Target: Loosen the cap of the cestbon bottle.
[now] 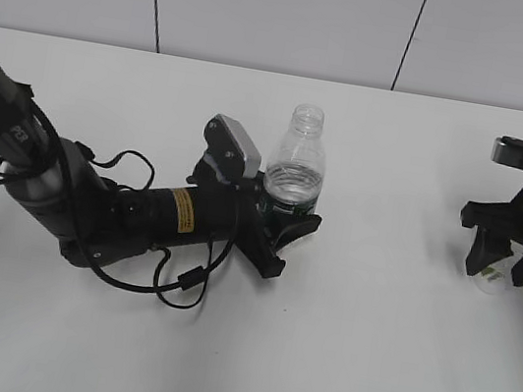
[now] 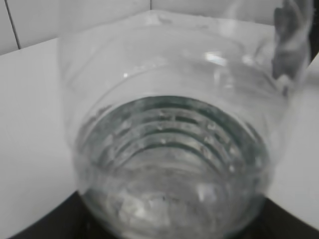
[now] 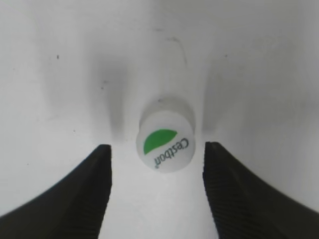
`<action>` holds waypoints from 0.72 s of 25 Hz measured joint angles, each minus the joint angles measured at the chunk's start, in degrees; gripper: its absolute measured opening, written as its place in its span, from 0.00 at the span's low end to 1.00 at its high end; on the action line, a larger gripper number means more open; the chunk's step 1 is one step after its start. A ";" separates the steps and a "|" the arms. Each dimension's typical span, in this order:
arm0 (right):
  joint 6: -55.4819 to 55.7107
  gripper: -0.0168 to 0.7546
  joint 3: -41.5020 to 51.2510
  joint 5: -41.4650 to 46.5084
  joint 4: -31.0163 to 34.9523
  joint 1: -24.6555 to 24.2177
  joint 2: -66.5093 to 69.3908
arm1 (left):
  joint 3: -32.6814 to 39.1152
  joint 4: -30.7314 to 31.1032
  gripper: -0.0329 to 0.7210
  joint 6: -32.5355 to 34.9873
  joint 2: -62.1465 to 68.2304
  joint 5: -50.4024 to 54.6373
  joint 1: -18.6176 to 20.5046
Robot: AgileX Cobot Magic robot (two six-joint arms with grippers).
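The clear ribbed Cestbon bottle [image 1: 295, 167] stands upright at the table's middle with its neck open and no cap on it. My left gripper [image 1: 288, 232] is shut on its lower body at the dark green label. The bottle fills the left wrist view [image 2: 169, 149]. The white cap [image 3: 165, 141] with its green mark lies on the table, top up. It sits between the open fingers of my right gripper [image 3: 157, 162], touching neither. In the exterior view the cap [image 1: 490, 277] shows under my right gripper [image 1: 502, 262] at the right edge.
The white table [image 1: 366, 352] runs wide around both arms. A grey panelled wall [image 1: 281, 10] stands behind it. The left arm's body and cables [image 1: 138, 221] lie low across the left middle.
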 joint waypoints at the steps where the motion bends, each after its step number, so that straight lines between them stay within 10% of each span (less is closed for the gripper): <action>1: 0.00 0.62 0.00 0.00 0.00 0.00 0.00 | 0.00 0.00 0.55 0.00 0.00 0.00 0.00; 12: 0.17 0.68 0.05 0.56 3.43 0.00 0.00 | 0.00 0.30 0.55 0.00 0.00 -0.12 0.00; 18: 0.22 0.68 0.05 0.56 3.65 0.00 0.00 | 0.06 -0.34 0.73 0.00 0.00 0.39 0.00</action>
